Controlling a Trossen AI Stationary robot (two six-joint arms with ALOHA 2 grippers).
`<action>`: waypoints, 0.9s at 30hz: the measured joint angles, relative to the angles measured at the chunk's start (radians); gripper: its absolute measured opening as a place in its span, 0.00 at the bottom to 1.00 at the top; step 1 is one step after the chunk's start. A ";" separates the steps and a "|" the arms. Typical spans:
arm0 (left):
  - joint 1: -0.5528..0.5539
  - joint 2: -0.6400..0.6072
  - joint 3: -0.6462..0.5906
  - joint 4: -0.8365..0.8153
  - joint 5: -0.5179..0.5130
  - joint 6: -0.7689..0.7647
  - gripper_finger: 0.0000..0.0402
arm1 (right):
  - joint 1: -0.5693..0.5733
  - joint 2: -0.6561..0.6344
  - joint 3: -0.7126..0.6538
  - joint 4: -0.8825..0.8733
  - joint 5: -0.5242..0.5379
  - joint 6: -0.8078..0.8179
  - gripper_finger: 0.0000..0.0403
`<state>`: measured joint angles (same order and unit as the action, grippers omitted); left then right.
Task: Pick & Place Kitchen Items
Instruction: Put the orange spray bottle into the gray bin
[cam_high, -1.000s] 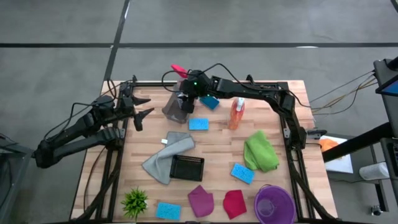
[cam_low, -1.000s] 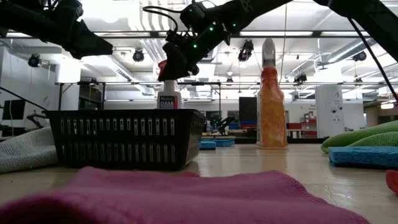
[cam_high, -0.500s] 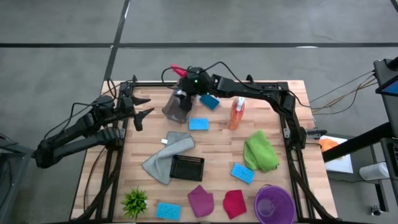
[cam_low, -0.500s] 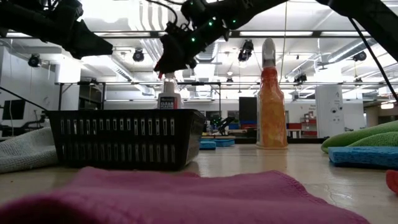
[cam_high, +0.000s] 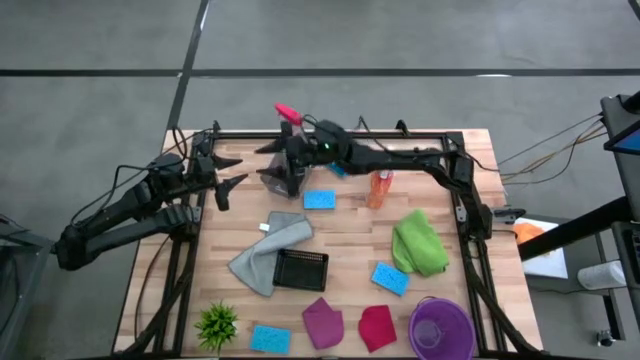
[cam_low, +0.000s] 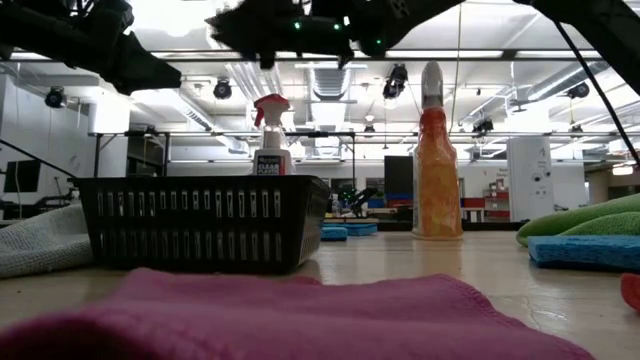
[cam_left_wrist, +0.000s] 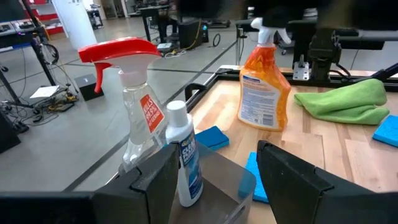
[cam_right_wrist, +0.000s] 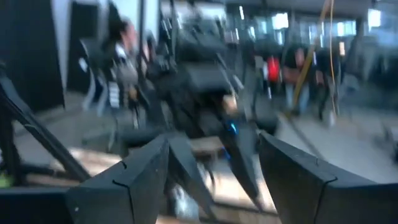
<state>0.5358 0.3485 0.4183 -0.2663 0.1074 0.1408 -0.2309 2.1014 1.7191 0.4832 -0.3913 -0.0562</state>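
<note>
The clear spray bottle with a red trigger (cam_left_wrist: 132, 93) stands upright beside a small white bottle (cam_left_wrist: 186, 155) in a clear bin (cam_high: 277, 180) at the table's far middle. The red trigger also shows in the low view (cam_low: 270, 104). My right gripper (cam_high: 275, 162) hovers open above the bin, well over the trigger in the low view (cam_low: 240, 25), pointing toward the table's left. My left gripper (cam_high: 234, 172) is open and empty at the far left edge, facing the bin. The orange spray bottle (cam_high: 380, 182) stands to the bin's right.
A black basket (cam_high: 300, 268) sits mid-table beside a grey cloth (cam_high: 265, 250). A green cloth (cam_high: 418, 242) lies right. Magenta (cam_high: 323, 322) and red (cam_high: 377, 327) cloths, a purple bowl (cam_high: 440, 328) and a plant (cam_high: 217, 323) line the near edge. Several blue sponges (cam_high: 319, 199) are scattered.
My right gripper has risen from the small white bottle in the bin and tipped from pointing down to level, facing the table's left. The clear bottle stays upright in the bin, its trigger now uncovered.
</note>
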 joint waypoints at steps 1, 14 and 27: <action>0.000 0.000 0.000 0.003 0.006 0.000 0.54 | 0.014 0.000 -0.023 0.074 -0.001 0.000 0.61; 0.000 0.000 0.000 0.030 0.093 -0.011 0.54 | 0.166 -0.113 -0.370 0.544 0.054 -0.111 0.61; 0.000 0.000 -0.001 0.029 0.095 -0.012 0.54 | 0.222 -0.637 -0.548 -0.338 0.448 -0.210 0.61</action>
<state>0.5354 0.3485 0.4175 -0.2371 0.2028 0.1291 -0.0093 1.4639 1.1714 0.1456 0.0565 -0.2662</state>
